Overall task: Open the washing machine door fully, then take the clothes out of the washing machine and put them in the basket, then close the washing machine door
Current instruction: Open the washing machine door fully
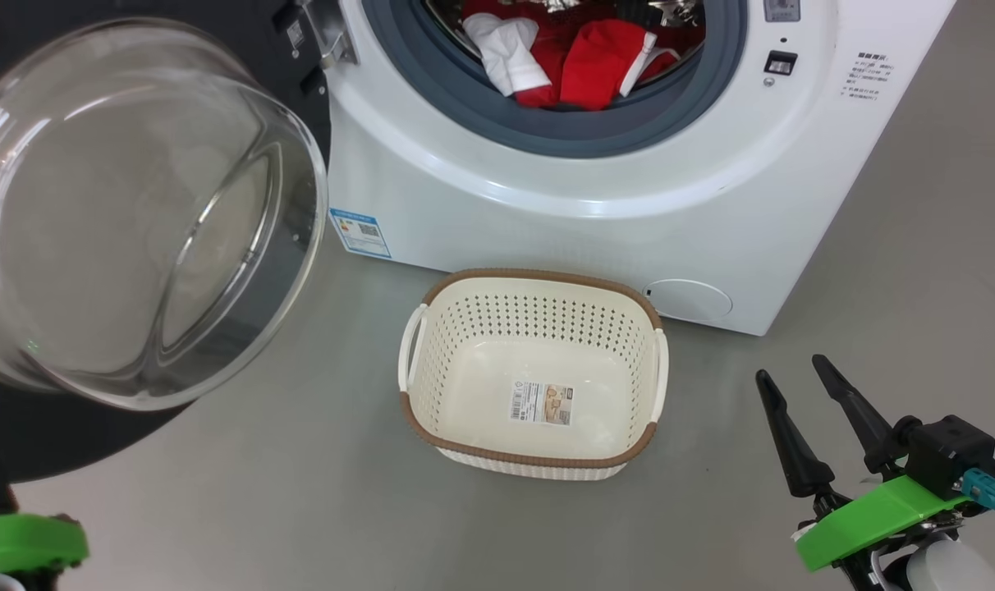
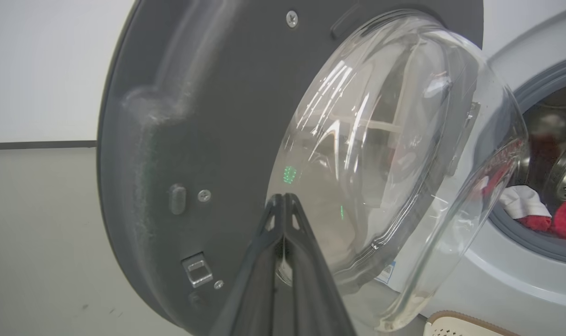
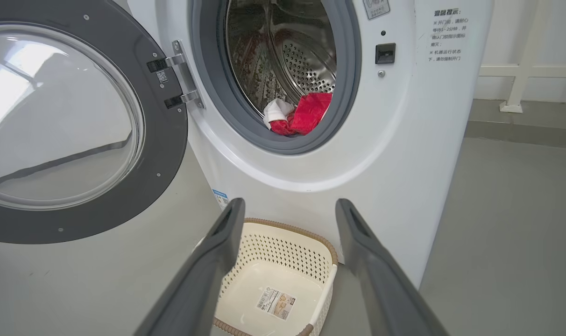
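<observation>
standing open, the washing machine door (image 1: 136, 213); clothes (image 1: 596, 66) lie inside drum (image 3: 306, 60).

Right gripper (image 1: 790, 367): two long black fingers (image 1: 791, 443), tapering to points. Bright green flat bracket (image 1: 875, 513) behind; black boxy housing (image 1: 949, 451); teal connector (image 1: 990, 492); pale rounded forearm (image 1: 949, 570). Left gripper (image 2: 283, 196): dark grey, narrow slots near tips. Left green plate (image 1: 21, 542).

Clothes (image 1: 596, 70) in washing machine (image 1: 547, 222); basket (image 1: 538, 320) on floor (image 1: 317, 476) just before it; washing machine door (image 1: 136, 213) open at left.
</observation>
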Available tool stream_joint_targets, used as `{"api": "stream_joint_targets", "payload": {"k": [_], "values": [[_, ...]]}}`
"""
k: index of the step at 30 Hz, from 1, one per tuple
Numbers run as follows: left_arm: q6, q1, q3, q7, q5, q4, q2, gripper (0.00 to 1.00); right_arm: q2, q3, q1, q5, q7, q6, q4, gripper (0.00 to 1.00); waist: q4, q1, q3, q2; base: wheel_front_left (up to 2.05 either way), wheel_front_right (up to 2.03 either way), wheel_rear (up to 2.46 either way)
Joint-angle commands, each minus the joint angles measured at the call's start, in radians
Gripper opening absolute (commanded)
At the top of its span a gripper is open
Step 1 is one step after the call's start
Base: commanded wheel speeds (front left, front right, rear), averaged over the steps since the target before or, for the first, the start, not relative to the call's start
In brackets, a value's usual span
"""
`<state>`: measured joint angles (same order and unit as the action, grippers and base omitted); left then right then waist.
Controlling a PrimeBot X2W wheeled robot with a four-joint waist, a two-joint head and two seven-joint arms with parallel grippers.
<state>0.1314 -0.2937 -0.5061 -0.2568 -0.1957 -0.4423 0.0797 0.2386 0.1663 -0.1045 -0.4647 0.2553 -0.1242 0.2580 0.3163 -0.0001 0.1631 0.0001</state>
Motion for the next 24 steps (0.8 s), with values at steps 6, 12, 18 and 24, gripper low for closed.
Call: {"api": "stream_joint_targets", "payload": {"k": [6, 12, 18, 24], "values": [[-0.001, 0.102, 0.055, -0.005, -0.017, 0.134, -0.003, 0.13, -0.006, -0.008, 0.023, 0.008, 0.006, -0.007, -0.031, 1.00, -0.011, 0.0001, -0.028, -0.0001, 0.00, 0.00, 0.00], [-0.001, 0.188, 0.184, -0.005, -0.027, 0.215, -0.024, 0.42, -0.020, -0.042, 0.044, 0.008, 0.006, -0.007, -0.037, 1.00, -0.040, 0.0001, -0.044, -0.0001, 0.00, 0.00, 0.00], [-0.001, 0.235, 0.300, -0.005, -0.036, 0.247, -0.028, 1.00, -0.017, -0.072, 0.066, 0.005, 0.006, -0.007, -0.049, 1.00, -0.080, 0.0001, -0.053, -0.0001, 0.00, 0.00, 0.00], [-0.001, 0.254, 0.338, -0.005, -0.048, 0.261, -0.029, 1.00, -0.020, -0.096, 0.082, 0.003, 0.006, -0.007, -0.057, 1.00, -0.124, 0.0001, -0.060, -0.0001, 0.00, 0.00, 0.00]]}}
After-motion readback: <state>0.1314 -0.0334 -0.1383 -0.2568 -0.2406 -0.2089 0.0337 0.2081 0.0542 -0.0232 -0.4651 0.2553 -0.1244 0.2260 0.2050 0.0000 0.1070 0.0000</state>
